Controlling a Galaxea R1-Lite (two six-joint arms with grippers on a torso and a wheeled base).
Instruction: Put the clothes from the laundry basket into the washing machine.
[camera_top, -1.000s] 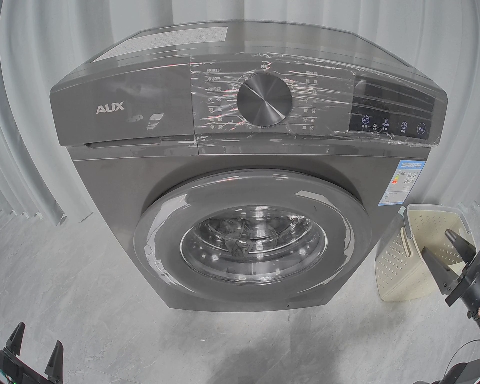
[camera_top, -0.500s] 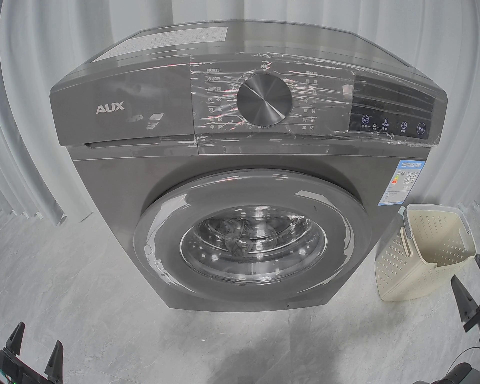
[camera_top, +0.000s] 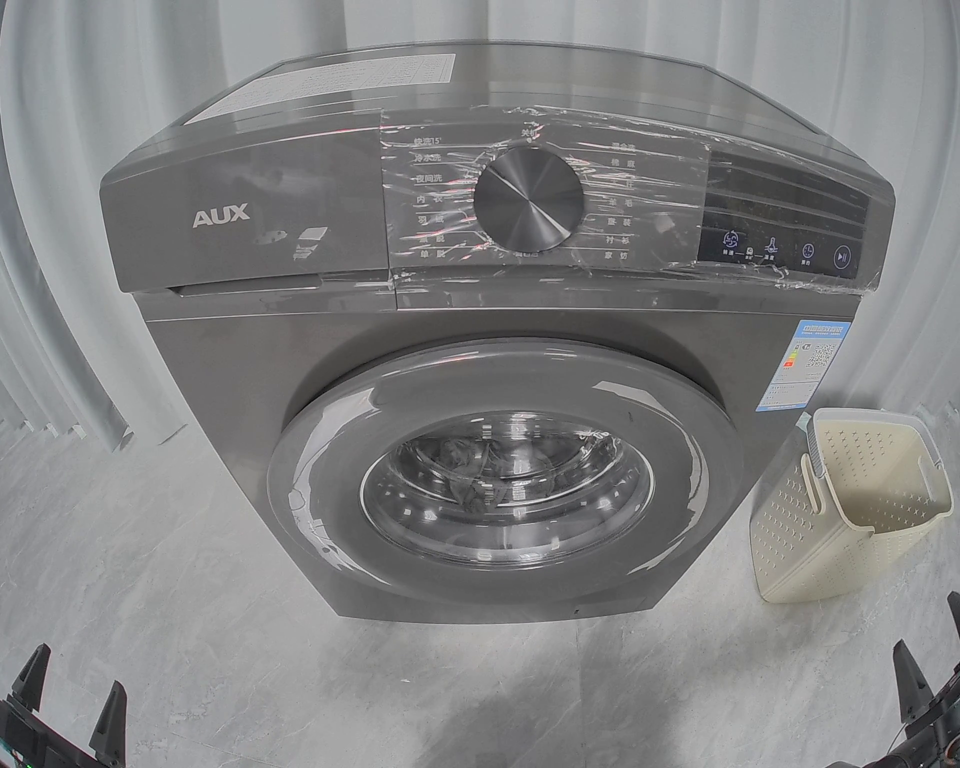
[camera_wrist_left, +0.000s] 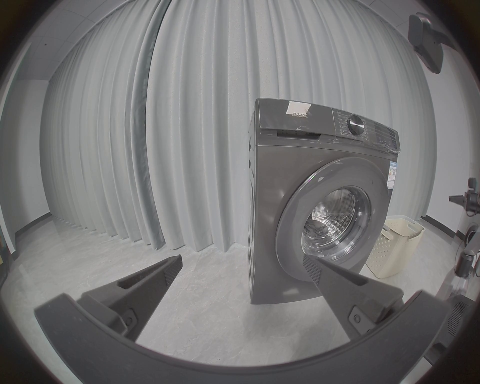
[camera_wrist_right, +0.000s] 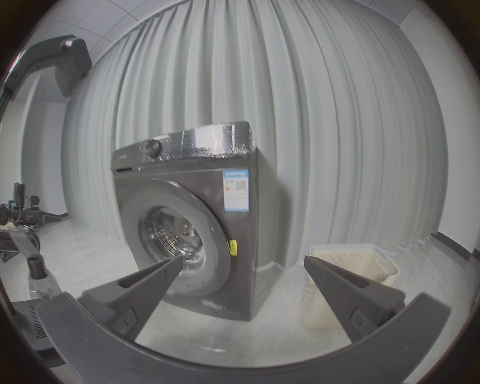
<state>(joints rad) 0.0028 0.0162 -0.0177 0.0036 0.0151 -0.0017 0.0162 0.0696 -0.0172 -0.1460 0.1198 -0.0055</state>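
Clothes (camera_top: 468, 470) lie in the washer (camera_top: 250, 380) drum behind the shut door (camera_top: 330, 470). Basket (camera_top: 800, 540) stands just beside the washer and looks empty. Left gripper (camera_wrist_left: 242, 257) and right gripper (camera_wrist_right: 243, 258): jaws wide open, holding nothing. Loading appears complete.

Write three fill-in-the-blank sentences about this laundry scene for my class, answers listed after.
1. The round door of the washing machine is ____.
2. The laundry basket stands on the floor at the robot's ____ of the machine.
3. The left gripper and the right gripper both have their fingers ____.
Answers: shut; right; open.
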